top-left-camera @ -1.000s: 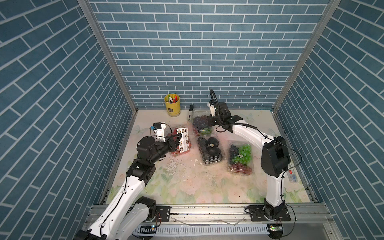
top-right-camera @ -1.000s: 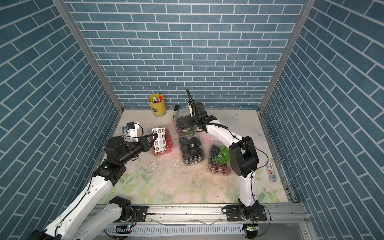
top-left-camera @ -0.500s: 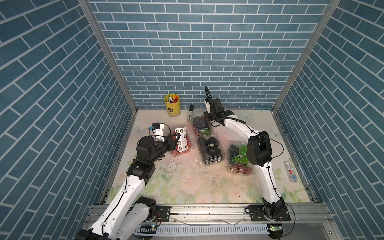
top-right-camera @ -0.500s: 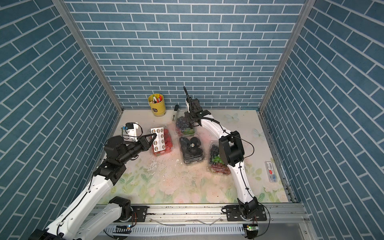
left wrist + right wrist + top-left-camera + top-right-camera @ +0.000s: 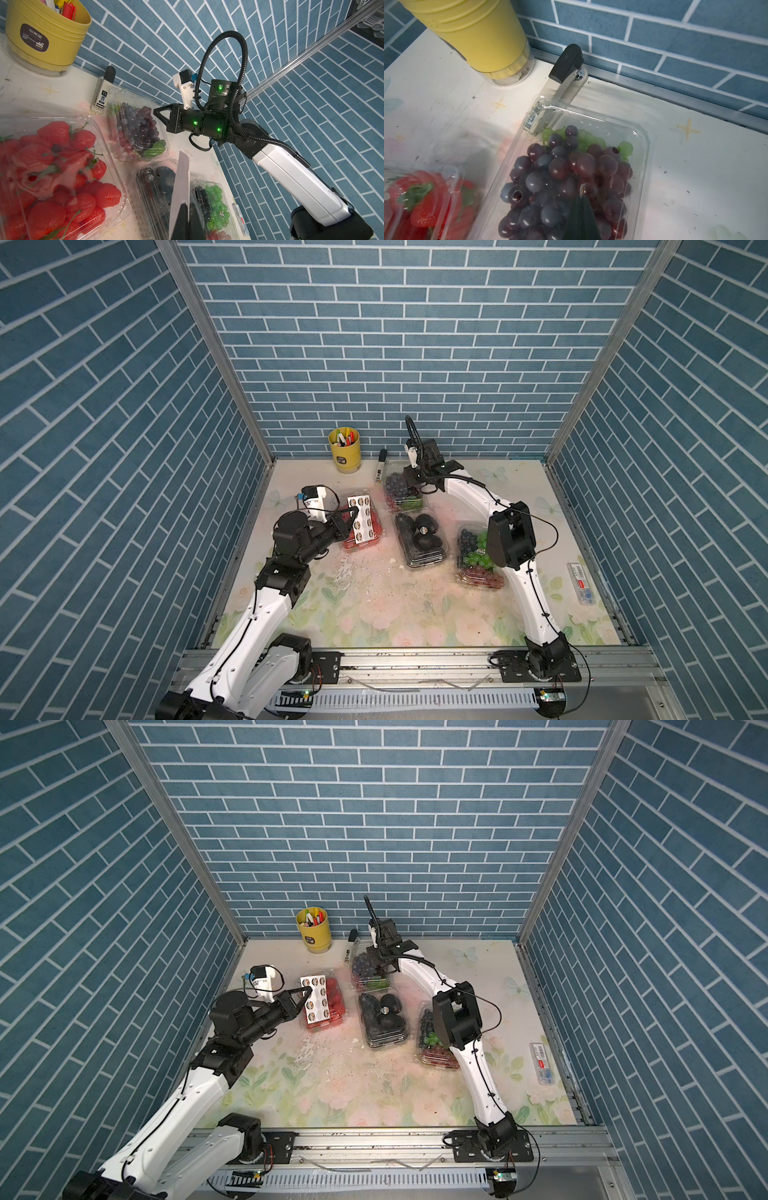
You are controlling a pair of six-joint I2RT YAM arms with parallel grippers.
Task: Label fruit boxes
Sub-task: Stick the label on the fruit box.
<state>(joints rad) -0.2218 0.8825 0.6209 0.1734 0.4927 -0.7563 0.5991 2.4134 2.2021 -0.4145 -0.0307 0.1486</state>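
While the left gripper (image 5: 353, 519) pinches the white sticker sheet (image 5: 363, 517) (its stickers facing up) above the strawberry box (image 5: 377, 526), the right gripper (image 5: 155, 111), fingers pressed together, hangs over the purple grape box (image 5: 398, 491). The black fruit box (image 5: 422, 537) sits just in front of that, with the mixed grape box (image 5: 473, 558) beside it.

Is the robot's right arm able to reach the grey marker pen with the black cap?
Probably yes. The right gripper hangs over the clear plastic box of dark grapes, and the grey marker pen lies just past that box's corner, uncovered. The jaws are shut, so they'd need opening first.
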